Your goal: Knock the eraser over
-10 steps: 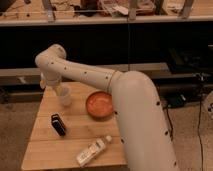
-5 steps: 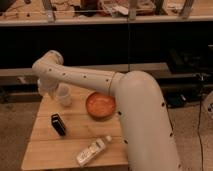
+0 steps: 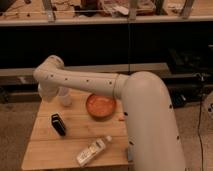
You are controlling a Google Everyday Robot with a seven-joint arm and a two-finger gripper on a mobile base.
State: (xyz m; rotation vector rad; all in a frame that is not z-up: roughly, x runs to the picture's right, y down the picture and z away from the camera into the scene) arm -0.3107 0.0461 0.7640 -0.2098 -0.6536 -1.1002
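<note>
The eraser (image 3: 58,124) is a small black block standing on the left part of the wooden table (image 3: 45,150). My white arm reaches from the lower right up and across to the table's back left corner. There it bends down to the gripper (image 3: 46,93), which is shut and holds nothing I can see. The gripper hangs just left of a pale cup (image 3: 65,97), behind the eraser and apart from it. Most of the gripper is hidden by the arm's own links.
An orange bowl (image 3: 101,106) sits at the table's middle back. A white bottle (image 3: 93,151) lies on its side near the front edge. Dark shelving and a cluttered bench stand behind the table. My arm covers the table's right side.
The arm's bend has swung left and slightly down toward the table's back left corner. The gripper now sits left of the cup. The eraser, bowl and bottle have not moved.
</note>
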